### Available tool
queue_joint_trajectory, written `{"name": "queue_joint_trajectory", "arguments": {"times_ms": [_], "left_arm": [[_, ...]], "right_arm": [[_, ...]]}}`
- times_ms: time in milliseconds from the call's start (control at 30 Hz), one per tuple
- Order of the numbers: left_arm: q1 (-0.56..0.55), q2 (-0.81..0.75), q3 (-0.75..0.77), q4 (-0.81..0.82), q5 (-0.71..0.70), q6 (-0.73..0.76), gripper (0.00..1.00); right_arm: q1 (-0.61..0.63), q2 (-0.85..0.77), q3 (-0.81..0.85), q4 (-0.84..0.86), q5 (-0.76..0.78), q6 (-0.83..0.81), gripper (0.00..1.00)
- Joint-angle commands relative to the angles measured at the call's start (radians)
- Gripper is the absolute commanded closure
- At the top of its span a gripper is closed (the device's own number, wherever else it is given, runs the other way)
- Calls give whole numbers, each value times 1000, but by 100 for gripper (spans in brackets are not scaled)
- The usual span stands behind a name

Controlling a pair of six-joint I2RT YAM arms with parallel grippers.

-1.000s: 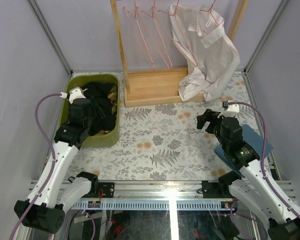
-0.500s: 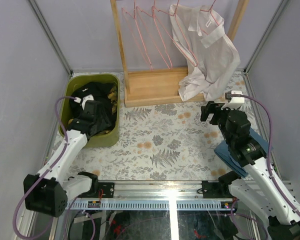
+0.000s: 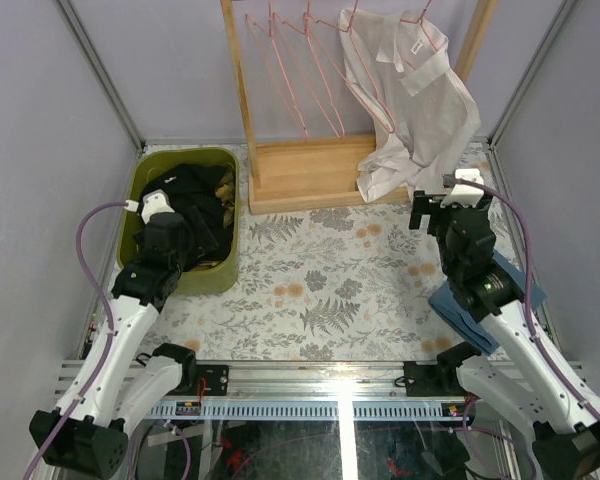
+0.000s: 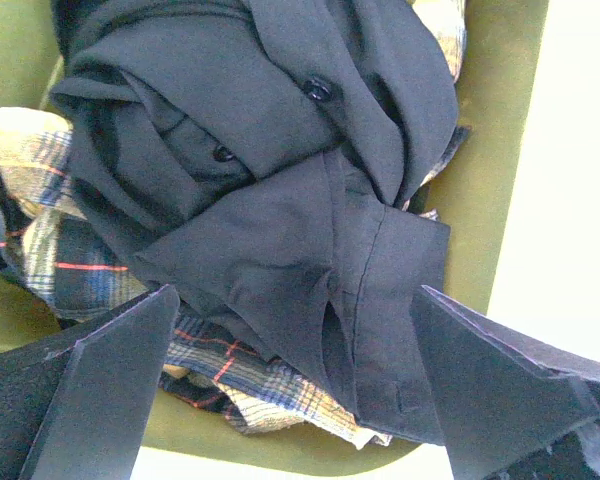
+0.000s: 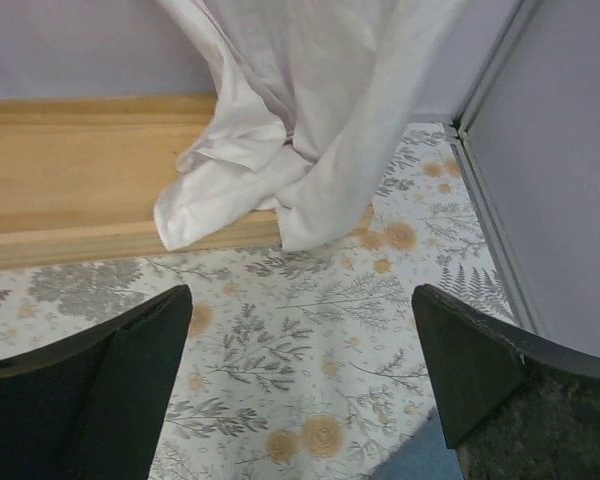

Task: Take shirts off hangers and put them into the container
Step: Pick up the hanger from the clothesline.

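**White shirt** (image 3: 410, 110): the one garment on the rack (image 3: 310, 170). It hangs from a pink hanger (image 3: 412, 22) at the right end, with its tail crumpled on the wooden base and draped over the front edge. It looks light, limp and likely to snag on the wire. The best hold is probably a pinch at the collar or a shoulder, where the cloth lies over the hanger.

**Right tool** (image 5: 300, 310): spread wide and empty, well above the worktop (image 3: 330, 280). It faces the tail and is apart from it.

**Bare hangers** (image 3: 283, 95): on the same rail, left of the shirt.

**Container** (image 3: 145, 185): at far left, with black shirts (image 4: 280, 150) heaped over a plaid shirt (image 4: 30, 200) to about the rim.

**Left tool** (image 4: 290, 340): above the heap, fingers wide apart and holding nothing.

**Blue cloth** (image 3: 500, 290): under the right arm.
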Motion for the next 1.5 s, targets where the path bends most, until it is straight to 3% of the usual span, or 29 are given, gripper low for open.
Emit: {"name": "queue_joint_trajectory", "arguments": {"times_ms": [0, 100, 233, 367, 500, 667, 800, 1067, 1233, 1467], "left_arm": [[-3, -60, -18, 84, -77, 9, 0], [-3, -89, -28, 89, -108, 14, 0], [-3, -107, -32, 79, -161, -18, 0], [-3, -104, -34, 92, -148, -21, 0], [-3, -93, -14, 60, -102, -57, 0], [-3, -114, -34, 62, -48, -72, 0], [-4, -141, -46, 74, -76, -72, 0], [-3, -143, -37, 59, -76, -72, 0], [-3, -164, -41, 62, -73, -72, 0], [-3, -170, -43, 67, -63, -66, 0]], "right_arm": [[-118, 131, 194, -150, -106, 57, 1], [-356, 249, 316, -242, -483, 239, 1], [-440, 332, 384, -244, -657, 352, 1], [-446, 363, 468, -270, -602, 436, 1], [-446, 294, 447, -212, -364, 588, 1], [-445, 195, 331, 26, -371, 497, 1], [-445, 248, 410, -31, -312, 401, 1], [-446, 400, 648, -161, -360, 180, 1], [-468, 589, 911, -335, -405, 137, 1], [-514, 903, 1364, -602, -691, 110, 1]]}}
